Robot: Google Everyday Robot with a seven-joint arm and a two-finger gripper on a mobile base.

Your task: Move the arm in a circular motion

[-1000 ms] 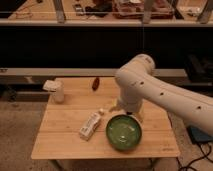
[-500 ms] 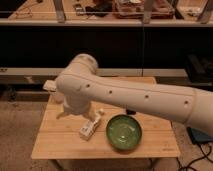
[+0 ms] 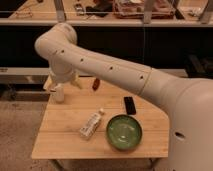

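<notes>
A sweep of the arm (image 3: 100, 65) has been made across the wooden table (image 3: 60, 137). A second ago its bent joint was held just behind the green bowl (image 3: 124, 132). Half a second ago it had been carried to the bowl's far left, and now it is raised farther still, up and to the left of the bowl at the table's far-left corner. The long segment is stretched from there down to the right, passing behind the bowl.

The gripper (image 3: 62, 85) is hung below the joint, well apart from the bowl on its far-left side, directly above what is probably a small white cup (image 3: 59, 95). The gripper is spread, and nothing is seen to be held in it.

The leftward, rising path is judged to be an arc of the required circle. The loop is not yet closed, since the arm has not been brought back over the bowl.

By this shift a small black object (image 3: 130, 105) just behind the bowl has been uncovered.

The count is:
- One arm with one gripper
- One table
- One bowl
- One white bottle (image 3: 91, 125) lying just left of the bowl
- One black object
- One reddish item (image 3: 95, 84) farther behind the bowl, to its left
- One cup
</notes>
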